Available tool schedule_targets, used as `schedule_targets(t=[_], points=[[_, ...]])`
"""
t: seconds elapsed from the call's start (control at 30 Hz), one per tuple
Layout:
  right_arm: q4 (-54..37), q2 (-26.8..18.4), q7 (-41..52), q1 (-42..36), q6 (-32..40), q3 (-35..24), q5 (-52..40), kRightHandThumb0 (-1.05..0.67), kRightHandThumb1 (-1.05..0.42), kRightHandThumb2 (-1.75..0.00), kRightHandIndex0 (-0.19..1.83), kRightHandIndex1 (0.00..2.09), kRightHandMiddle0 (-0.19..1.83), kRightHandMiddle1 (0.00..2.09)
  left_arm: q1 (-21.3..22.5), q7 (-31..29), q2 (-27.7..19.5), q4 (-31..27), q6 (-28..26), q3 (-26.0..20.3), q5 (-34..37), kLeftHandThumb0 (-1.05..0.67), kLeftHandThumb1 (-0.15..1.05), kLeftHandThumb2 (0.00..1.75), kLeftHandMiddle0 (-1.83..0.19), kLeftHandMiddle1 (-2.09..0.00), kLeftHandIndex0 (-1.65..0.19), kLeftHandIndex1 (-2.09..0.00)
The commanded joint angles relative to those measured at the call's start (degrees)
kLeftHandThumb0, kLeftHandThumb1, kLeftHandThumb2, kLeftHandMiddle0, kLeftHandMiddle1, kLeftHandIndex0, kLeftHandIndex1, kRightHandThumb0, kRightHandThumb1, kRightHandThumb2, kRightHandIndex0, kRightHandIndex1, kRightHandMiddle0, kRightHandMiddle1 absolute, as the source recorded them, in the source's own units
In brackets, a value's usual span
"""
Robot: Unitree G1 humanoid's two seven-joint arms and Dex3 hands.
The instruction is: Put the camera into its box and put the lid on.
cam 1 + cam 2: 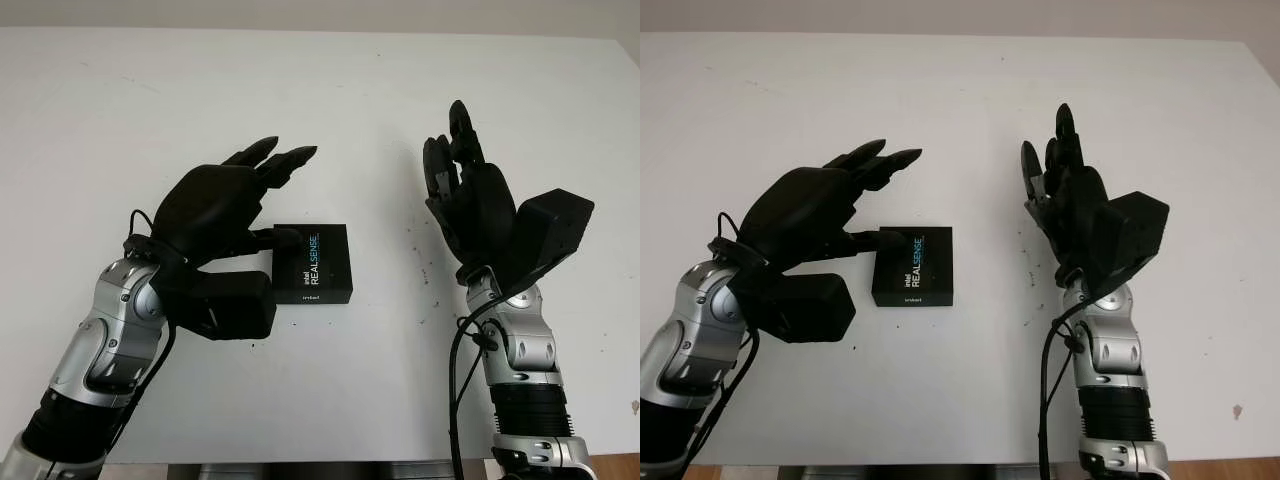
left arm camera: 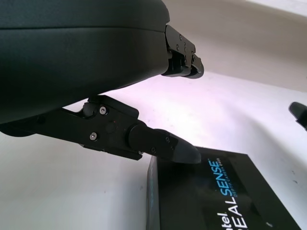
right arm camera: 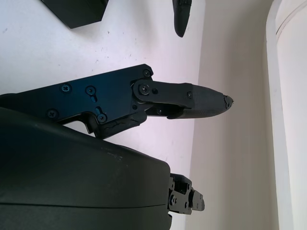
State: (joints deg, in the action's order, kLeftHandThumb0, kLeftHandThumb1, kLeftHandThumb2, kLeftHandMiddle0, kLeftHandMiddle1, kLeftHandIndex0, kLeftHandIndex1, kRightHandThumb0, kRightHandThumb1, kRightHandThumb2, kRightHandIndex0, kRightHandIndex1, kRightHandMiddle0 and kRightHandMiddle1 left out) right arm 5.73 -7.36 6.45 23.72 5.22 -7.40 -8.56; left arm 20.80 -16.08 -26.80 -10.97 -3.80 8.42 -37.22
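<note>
A black box (image 1: 318, 265) printed "intel REALSENSE" lies flat on the white table (image 1: 330, 90), shut, with its lid on top. My left hand (image 1: 288, 198) is open at the box's left side. Its thumb tip (image 2: 184, 152) is at the box's (image 2: 216, 191) upper left edge, and its other fingers reach out above the table beyond the box. My right hand (image 1: 452, 160) is open and raised to the right of the box, well apart from it, fingers pointing away from me. A corner of the box (image 3: 76, 12) appears in the right wrist view.
The table's far edge meets a pale wall at the back. Small dark specks mark the table between the box and my right hand. White tabletop stretches on all sides of the box.
</note>
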Motion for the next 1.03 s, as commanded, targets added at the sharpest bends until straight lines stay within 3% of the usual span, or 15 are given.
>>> schedule_targets(t=[0.0,0.2,0.37,0.57,0.73,1.0], points=[[-1.9,-0.6,0.4,-0.3,-1.0,-0.2,-0.1,-0.67,-1.05,-0.50,-0.15,0.05,-0.09,0.05,-1.2,0.3,2.9,0.8,-1.6,-2.3,5.0,-0.51,1.04,0.12,0.03,-0.01,-0.05,-0.07],[-4.6,0.1,-0.1,-1.6,-0.7,0.3,0.1,-0.67,-1.05,-0.56,-0.16,0.05,-0.10,0.05,-0.5,2.6,10.4,2.0,-7.1,-10.1,21.4,-0.64,1.05,0.37,0.07,-0.05,0.08,-0.02],[-7.7,0.9,-1.8,-3.3,-0.4,2.1,2.5,-0.73,-1.05,-0.63,-0.18,0.04,-0.14,0.03,0.8,7.6,15.6,8.1,0.1,-16.5,33.7,-0.66,1.05,0.53,0.12,-0.03,0.11,-0.02],[-8.5,1.4,-1.7,-5.2,-2.1,4.2,4.5,-0.78,-1.05,-0.65,-0.19,0.00,-0.19,0.00,2.5,7.9,19.2,13.3,-1.2,-22.7,48.1,-0.70,1.05,0.55,0.19,0.00,0.19,0.00],[-7.0,1.8,-1.0,-5.2,-2.3,4.7,4.3,-0.79,-1.05,-0.65,-0.19,0.00,-0.19,0.00,3.4,7.9,18.7,16.9,-0.5,-24.8,52.7,-0.71,1.05,0.60,0.19,0.00,0.19,0.00],[-5.4,1.7,-0.5,-4.8,-3.0,5.0,5.0,-0.77,-1.05,-0.68,-0.19,0.00,-0.19,0.00,2.4,7.9,17.4,17.3,1.3,-24.4,52.1,-0.69,1.05,0.63,0.19,0.00,0.19,0.00]])
